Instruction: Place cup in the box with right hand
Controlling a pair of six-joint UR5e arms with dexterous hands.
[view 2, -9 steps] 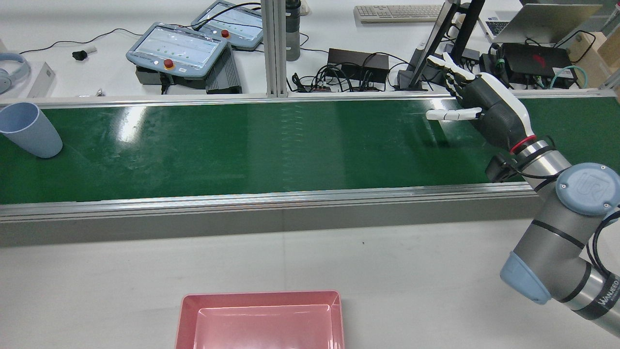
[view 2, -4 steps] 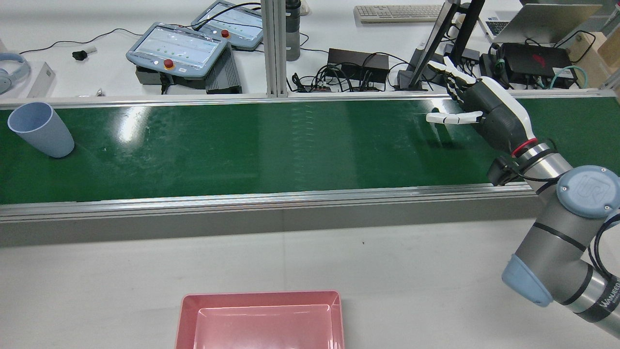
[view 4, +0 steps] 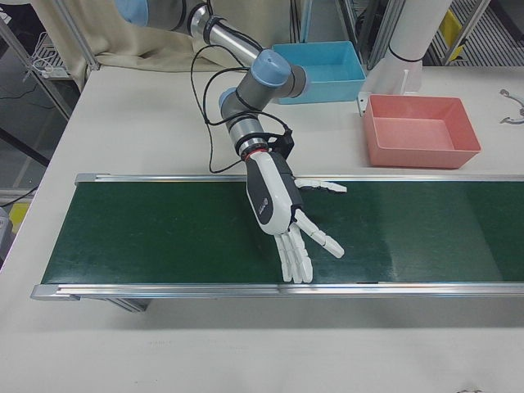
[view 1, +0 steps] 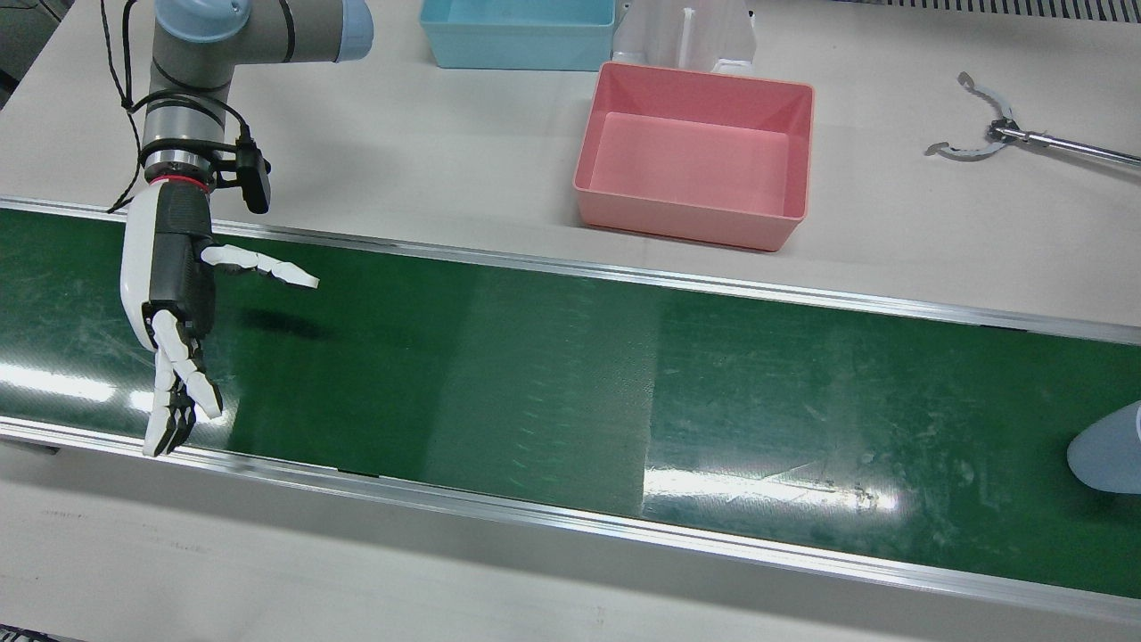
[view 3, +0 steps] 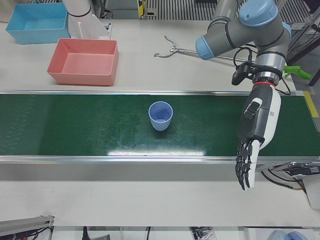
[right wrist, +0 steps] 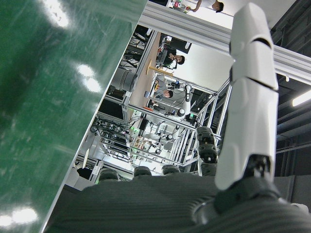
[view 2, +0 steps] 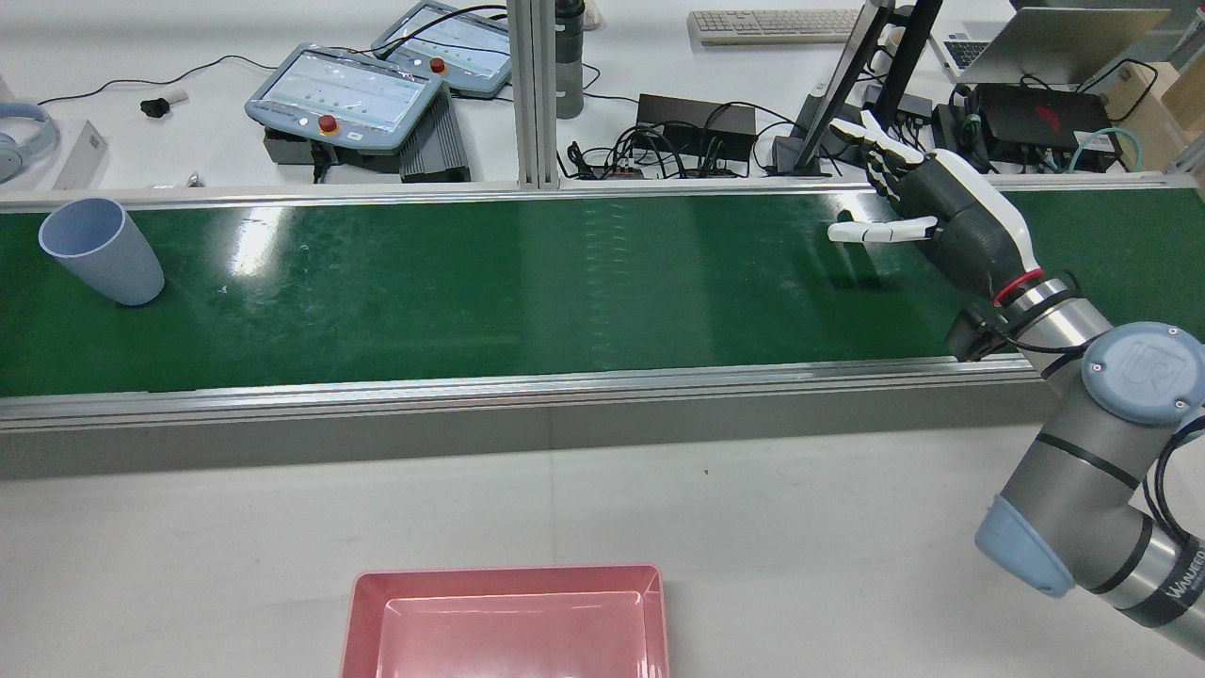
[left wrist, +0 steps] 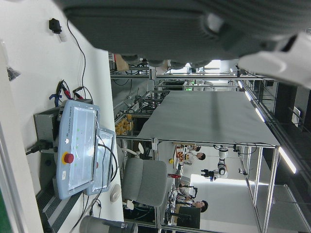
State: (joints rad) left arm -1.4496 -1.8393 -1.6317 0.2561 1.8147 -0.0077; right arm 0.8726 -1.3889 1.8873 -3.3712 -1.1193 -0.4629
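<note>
Rear view frames show that the cup [view 2: 102,254] has been carried along the green belt [view 2: 527,282] toward the right hand [view 2: 941,221], yet it is still well apart from it. The hand is held above the belt with fingers spread, holding nothing. The pink box [view 2: 508,621] is kept empty on the counter [view 2: 753,527], so interception seems awaited.

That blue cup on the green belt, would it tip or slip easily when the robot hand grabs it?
Probably tippy: the light blue cup stands upright on a base narrower than its open rim. It looks like thin plastic and seems empty, so likely light and stiff. Its smooth tapered wall could slide upward out of a squeeze by the open right hand.
</note>
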